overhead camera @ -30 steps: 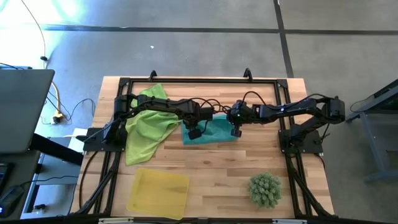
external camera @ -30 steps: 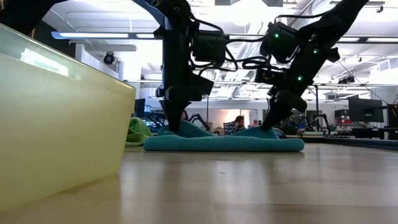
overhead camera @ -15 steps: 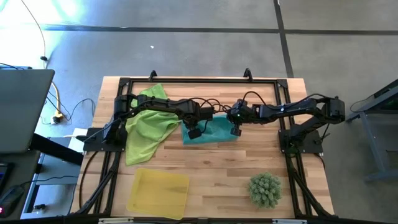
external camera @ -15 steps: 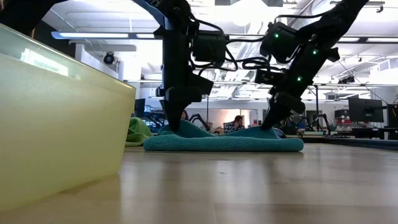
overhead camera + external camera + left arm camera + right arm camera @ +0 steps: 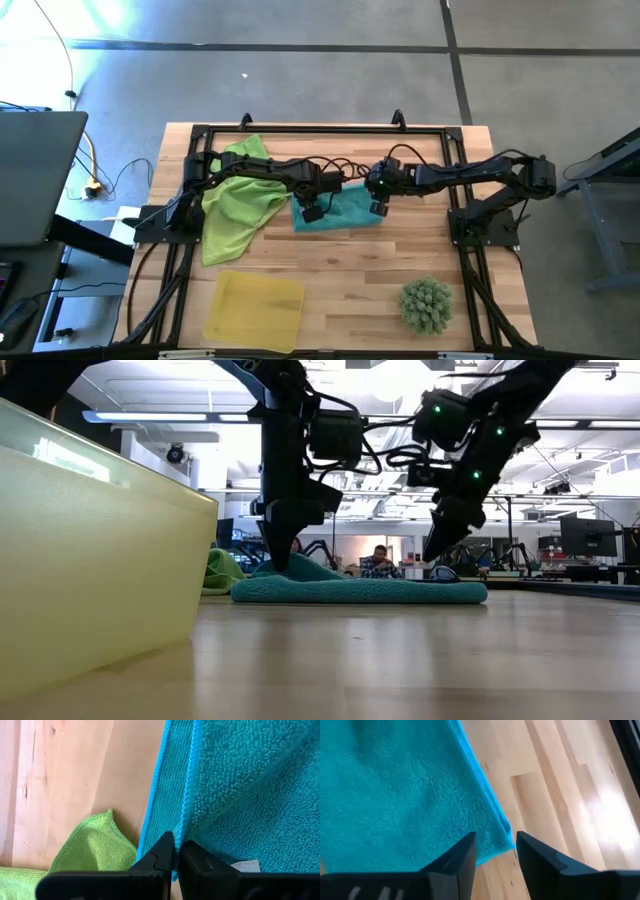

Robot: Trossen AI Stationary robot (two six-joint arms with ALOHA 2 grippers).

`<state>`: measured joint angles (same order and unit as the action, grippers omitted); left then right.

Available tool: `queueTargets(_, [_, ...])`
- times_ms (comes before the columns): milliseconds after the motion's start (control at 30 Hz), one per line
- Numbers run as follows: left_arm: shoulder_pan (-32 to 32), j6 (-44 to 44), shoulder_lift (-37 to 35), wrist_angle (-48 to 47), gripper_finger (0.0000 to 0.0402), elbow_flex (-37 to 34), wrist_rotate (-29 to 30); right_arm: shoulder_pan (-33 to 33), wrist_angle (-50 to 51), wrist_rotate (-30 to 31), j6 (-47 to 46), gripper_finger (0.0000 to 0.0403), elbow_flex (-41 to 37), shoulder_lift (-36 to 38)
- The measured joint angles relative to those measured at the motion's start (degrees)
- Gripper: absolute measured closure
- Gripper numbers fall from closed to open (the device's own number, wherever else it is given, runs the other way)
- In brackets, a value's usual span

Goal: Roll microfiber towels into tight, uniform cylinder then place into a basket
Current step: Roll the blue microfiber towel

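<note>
I find the task at an early stage: no towel is rolled and nothing is in the basket [image 5: 254, 308], which sits empty at the near left of the tabletop [image 5: 340, 290]. The teal towel [image 5: 338, 212] lies flat and folded at the middle of the tabletop, between the two arms, with no cylinder formed along any edge. My left hand [image 5: 176, 854] is clenched on the towel's left edge; the wrist view shows the hem pinched between the two fingers, and the low view shows that corner drawn up slightly under the hand. My right hand [image 5: 496, 851] hangs just above the towel's right corner with its fingers apart and nothing between them; in the low view it stands clear of the cloth. A green towel [image 5: 236, 210] lies spread and rumpled to the left, partly under the left arm, untouched by either hand. A green spiky ball-like object [image 5: 427, 304] rests at the near right, well apart from the work. Remaining, in my judgement: roll the teal towel, place it in the basket, then the same for the green one.
</note>
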<state>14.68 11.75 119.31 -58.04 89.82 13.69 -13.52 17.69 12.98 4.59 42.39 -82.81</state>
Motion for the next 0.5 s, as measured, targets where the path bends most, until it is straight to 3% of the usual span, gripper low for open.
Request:
queueTargets(167, [-0.04,0.0,0.0,0.04,0.0389,0.0,0.02,0.02,-4.78,-9.15,-0.99,0.0264,-0.84,-0.56])
queueTargets(500, [-0.04,-0.57,-0.02,0.08,0.0388,0.0,0.01,-0.08,-9.1,-9.72,-3.16,0.0281,-3.95,-5.49])
